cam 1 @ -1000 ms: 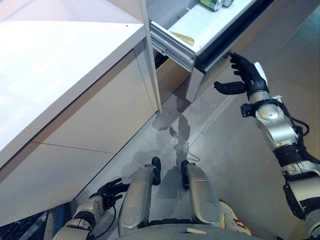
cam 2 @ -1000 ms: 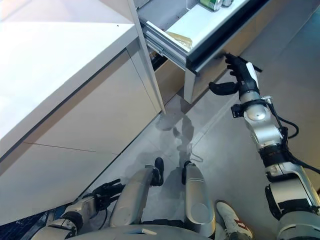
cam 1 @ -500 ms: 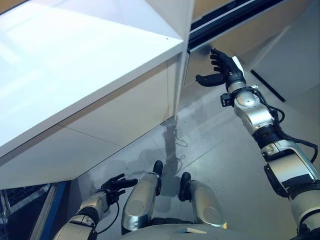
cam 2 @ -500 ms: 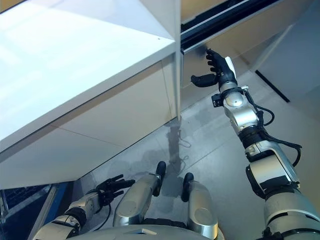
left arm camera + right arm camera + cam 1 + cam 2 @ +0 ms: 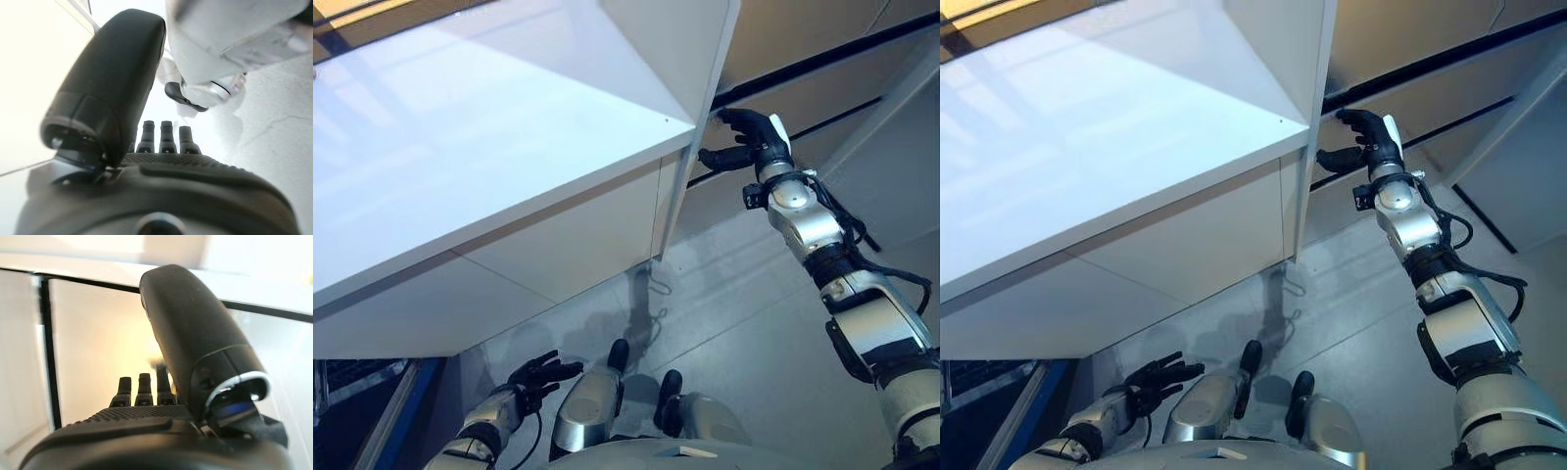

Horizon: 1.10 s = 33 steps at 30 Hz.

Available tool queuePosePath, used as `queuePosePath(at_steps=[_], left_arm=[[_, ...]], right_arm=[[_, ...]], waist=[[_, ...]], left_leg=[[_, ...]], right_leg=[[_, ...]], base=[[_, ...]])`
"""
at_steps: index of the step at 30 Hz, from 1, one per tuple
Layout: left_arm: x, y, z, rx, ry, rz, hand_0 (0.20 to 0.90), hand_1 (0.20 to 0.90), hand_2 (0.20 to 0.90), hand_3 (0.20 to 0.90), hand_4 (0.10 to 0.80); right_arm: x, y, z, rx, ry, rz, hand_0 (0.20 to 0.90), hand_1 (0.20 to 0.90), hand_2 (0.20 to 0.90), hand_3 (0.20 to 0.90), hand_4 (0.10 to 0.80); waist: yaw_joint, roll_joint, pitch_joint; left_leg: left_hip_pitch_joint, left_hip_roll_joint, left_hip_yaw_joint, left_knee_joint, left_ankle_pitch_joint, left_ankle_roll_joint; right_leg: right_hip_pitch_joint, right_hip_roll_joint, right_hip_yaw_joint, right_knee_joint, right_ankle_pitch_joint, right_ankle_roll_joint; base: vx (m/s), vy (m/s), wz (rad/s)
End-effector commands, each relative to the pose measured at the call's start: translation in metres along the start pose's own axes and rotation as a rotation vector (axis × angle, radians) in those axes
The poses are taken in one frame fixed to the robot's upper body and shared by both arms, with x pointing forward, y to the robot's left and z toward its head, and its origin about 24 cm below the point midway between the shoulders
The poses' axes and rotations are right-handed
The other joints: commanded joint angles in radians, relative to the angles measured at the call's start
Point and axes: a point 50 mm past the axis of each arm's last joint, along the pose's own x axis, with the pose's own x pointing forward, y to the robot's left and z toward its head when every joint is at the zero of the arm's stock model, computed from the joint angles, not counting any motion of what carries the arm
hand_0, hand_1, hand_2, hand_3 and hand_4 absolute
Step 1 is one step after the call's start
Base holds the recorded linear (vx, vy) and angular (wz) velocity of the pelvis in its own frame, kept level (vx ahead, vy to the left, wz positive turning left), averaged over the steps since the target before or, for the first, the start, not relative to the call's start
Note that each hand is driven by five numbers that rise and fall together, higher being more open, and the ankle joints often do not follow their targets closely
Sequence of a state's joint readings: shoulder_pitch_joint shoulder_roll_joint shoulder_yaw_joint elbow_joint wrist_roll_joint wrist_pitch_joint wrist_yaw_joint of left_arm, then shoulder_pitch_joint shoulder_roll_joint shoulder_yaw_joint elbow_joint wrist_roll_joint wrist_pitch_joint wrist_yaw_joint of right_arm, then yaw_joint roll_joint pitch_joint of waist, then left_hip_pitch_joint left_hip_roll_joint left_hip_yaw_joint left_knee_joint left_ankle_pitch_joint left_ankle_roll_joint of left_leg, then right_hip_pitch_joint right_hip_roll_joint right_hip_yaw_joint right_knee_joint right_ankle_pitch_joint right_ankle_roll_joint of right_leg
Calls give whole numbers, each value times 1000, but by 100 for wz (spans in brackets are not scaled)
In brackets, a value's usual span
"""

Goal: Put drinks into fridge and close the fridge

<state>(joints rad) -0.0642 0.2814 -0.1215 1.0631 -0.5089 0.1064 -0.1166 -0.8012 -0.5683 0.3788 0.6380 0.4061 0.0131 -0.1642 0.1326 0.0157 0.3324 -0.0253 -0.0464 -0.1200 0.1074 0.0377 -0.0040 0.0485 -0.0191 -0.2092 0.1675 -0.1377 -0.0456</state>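
No text, label, number or sign can be read in any view. The white counter top (image 5: 460, 147), the pale cabinet fronts (image 5: 558, 235) and the grey floor (image 5: 744, 323) carry no legible marking.
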Motion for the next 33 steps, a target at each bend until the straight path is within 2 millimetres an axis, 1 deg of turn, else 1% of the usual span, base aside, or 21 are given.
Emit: queuePosePath(at_steps=[1, 2, 3, 4, 5, 6, 8, 9, 12, 13, 14, 16, 18, 20, 22, 23, 26, 32, 33], left_arm=[[-8, 16, -18, 16, 2, 41, 900, 900, 900, 900, 800], [-9, 16, -18, 3, -4, 45, 900, 900, 900, 900, 800], [-10, 14, -18, -6, -13, 47, 900, 900, 900, 900, 800], [-11, 14, -20, -21, -19, 51, 900, 900, 900, 900, 800], [-11, 14, -21, -19, -17, 49, 900, 900, 900, 900, 800], [-12, 14, -23, -15, -13, 50, 900, 900, 900, 900, 800], [-14, 17, -27, -9, -3, 56, 900, 900, 900, 900, 800], [-14, 19, -30, -15, 7, 59, 900, 900, 900, 900, 800], [-15, 26, -38, -23, 39, 66, 900, 900, 900, 900, 800], [-15, 27, -40, -29, 42, 66, 900, 900, 900, 900, 800], [-15, 30, -42, -28, 47, 71, 900, 900, 900, 900, 800], [-14, 31, -40, -35, 36, 56, 900, 900, 900, 900, 800], [-13, 28, -43, -11, 56, 32, 900, 900, 900, 900, 800], [-13, 25, -47, 16, 68, 11, 900, 900, 900, 900, 800], [-12, 22, -50, 35, 70, 4, 900, 900, 900, 900, 800], [-12, 20, -51, 45, 71, 0, 900, 900, 900, 900, 800], [-11, 19, -54, 52, 83, 4, 900, 900, 900, 900, 800], [-10, 16, -57, 38, 104, 10, 900, 900, 900, 900, 800], [-10, 15, -56, 15, 107, 22, 900, 900, 900, 900, 800]], right_arm=[[-17, -11, -9, 83, -41, -14, 900, 900, 900, 900, 800], [-28, -9, -26, 81, 1, -3, 900, 900, 900, 900, 800], [-48, -10, -58, 98, 94, -9, 900, 900, 900, 900, 800], [-74, -10, -93, 107, 185, 6, 900, 900, 900, 900, 800], [-83, -10, -104, 130, 228, -5, 900, 900, 900, 900, 800], [-98, -9, -121, 148, 275, -19, 900, 900, 900, 900, 800], [-143, 3, -166, 159, 442, -35, 900, 900, 900, 900, 800], [-163, 7, -184, 185, 541, -52, 900, 900, 900, 900, 800], [-217, 16, -230, 169, 785, -45, 900, 900, 900, 900, 800], [-231, 16, -240, 182, 842, -44, 900, 900, 900, 900, 800], [-251, 17, -253, 189, 921, -33, 900, 900, 900, 900, 800], [-277, 22, -267, 187, 1036, -10, 900, 900, 900, 900, 800], [-309, 29, -278, 162, 1184, 101, 900, 900, 900, 900, 800], [-335, 37, -284, 178, 1300, 163, 900, 900, 900, 900, 800], [-350, 42, -287, 189, 1382, 198, 900, 900, 900, 900, 800], [-353, 43, -287, 193, 1402, 222, 900, 900, 900, 900, 800], [-356, 46, -287, 180, 1421, 267, 900, 900, 900, 900, 800], [-357, 48, -287, 156, 1440, 279, 900, 900, 900, 900, 800], [-357, 50, -287, 150, 1440, 287, 900, 900, 900, 900, 800]], waist=[[-43, -71, -149], [-56, -73, -155], [-73, -75, -167], [-93, -77, -179], [-98, -77, -183], [-105, -78, -189], [-137, -76, -206], [-151, -76, -213], [-178, -73, -221], [-182, -72, -223], [-186, -72, -225], [-191, -72, -227], [-191, -68, -227], [-186, -65, -227], [-182, -62, -230], [-181, -60, -232], [-181, -57, -239], [-181, -49, -246], [-182, -48, -245]], left_leg=[[48, -19, 111, 34, -154, 36], [56, -17, 118, 23, -152, 35], [71, -15, 130, 3, -148, 35], [85, -13, 146, -19, -145, 36], [91, -11, 153, -27, -143, 36], [98, -8, 163, -42, -140, 35], [114, 2, 186, -92, -127, 35], [115, 4, 190, -106, -121, 35], [123, 10, 200, -145, -109, 36], [124, 11, 201, -151, -106, 34], [126, 12, 203, -158, -104, 33], [125, 13, 207, -159, -105, 32], [124, 18, 210, -159, -104, 30], [125, 16, 206, -162, -102, 29], [131, 17, 199, -162, -104, 27], [132, 17, 198, -161, -105, 25], [135, 18, 198, -160, -107, 21], [135, 16, 192, -167, -106, 19], [135, 16, 191, -167, -106, 19]], right_leg=[[10, -44, 83, -104, 109, 88], [11, -44, 89, -114, 116, 92], [15, -43, 98, -132, 129, 98], [16, -42, 105, -151, 139, 107], [17, -41, 107, -157, 143, 109], [18, -40, 110, -167, 148, 112], [13, -27, 129, -181, 151, 119], [8, -20, 138, -181, 149, 120], [-1, -3, 158, -186, 146, 121], [-1, 1, 161, -191, 146, 121], [1, 4, 164, -198, 147, 122], [0, 7, 168, -202, 146, 121], [2, 9, 163, -202, 143, 118], [9, 11, 157, -208, 144, 117], [18, 11, 152, -212, 140, 116], [21, 11, 150, -212, 137, 116], [26, 10, 143, -213, 132, 116], [29, 10, 141, -215, 125, 117], [28, 10, 142, -212, 123, 117]], base=[[-71, 14, -31], [-56, 13, -29], [-39, 16, -26], [-31, 14, -28], [-12, 8, -34], [-14, 1, -34], [-39, -8, -41], [-58, -23, -49], [-55, -32, -41], [-53, -43, -23], [-54, -44, -18], [-71, -41, -14], [-79, -36, -11], [-55, -36, -5], [-18, -10, 1], [0, 0, 0], [0, 0, 0], [0, 0, 0], [0, 0, 0]])
